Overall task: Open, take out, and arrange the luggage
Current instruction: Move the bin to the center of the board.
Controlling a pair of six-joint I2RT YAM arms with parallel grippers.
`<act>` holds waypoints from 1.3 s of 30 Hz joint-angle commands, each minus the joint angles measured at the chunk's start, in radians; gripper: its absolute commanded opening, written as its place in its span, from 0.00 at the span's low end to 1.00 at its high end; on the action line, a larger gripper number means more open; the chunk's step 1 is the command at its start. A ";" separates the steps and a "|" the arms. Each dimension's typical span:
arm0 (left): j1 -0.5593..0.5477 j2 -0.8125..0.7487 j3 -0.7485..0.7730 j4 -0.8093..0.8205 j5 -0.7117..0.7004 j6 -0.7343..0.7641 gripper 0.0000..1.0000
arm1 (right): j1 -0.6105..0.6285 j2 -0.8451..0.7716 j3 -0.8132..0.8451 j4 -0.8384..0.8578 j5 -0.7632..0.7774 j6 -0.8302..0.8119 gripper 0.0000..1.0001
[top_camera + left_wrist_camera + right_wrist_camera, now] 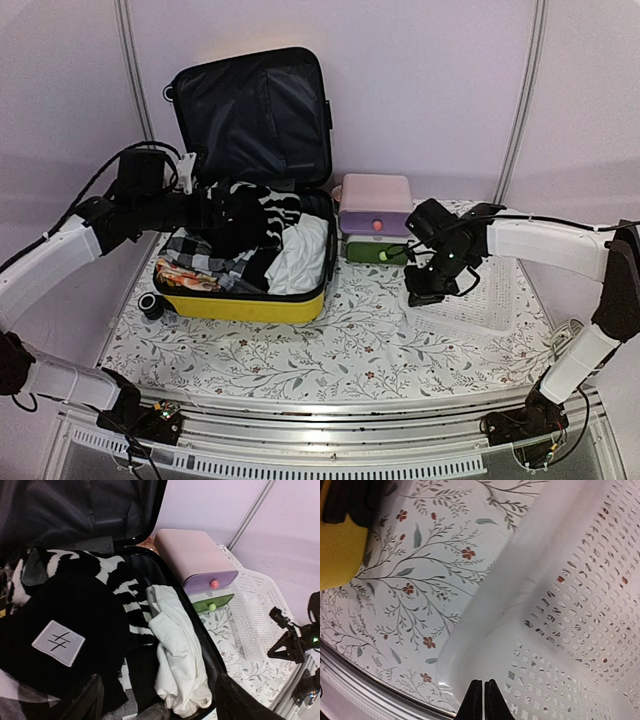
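One yellow luggage (pixel 245 305), lid up, left of centre on the table (pixel 300 350).
Left gripper (pixel 228 212) stretched over its clothes (pixel 300 250), jaws apart; right gripper (pixel 483 700), closed and empty, angled down over one white basket (pixel 490 300).

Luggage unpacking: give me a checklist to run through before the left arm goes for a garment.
1. Luggage lid upright, clothes exposed: ok.
2. Left tool open, over the black garment: ok.
3. Left tool touching that garment: cannot tell.
4. Right tool shut with nothing in it, at the white basket: ok.
5. Right arm apart from the luggage: ok.
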 commanded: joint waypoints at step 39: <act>0.042 0.182 0.174 -0.298 -0.422 -0.077 0.97 | -0.021 -0.136 0.021 0.370 0.002 -0.061 0.16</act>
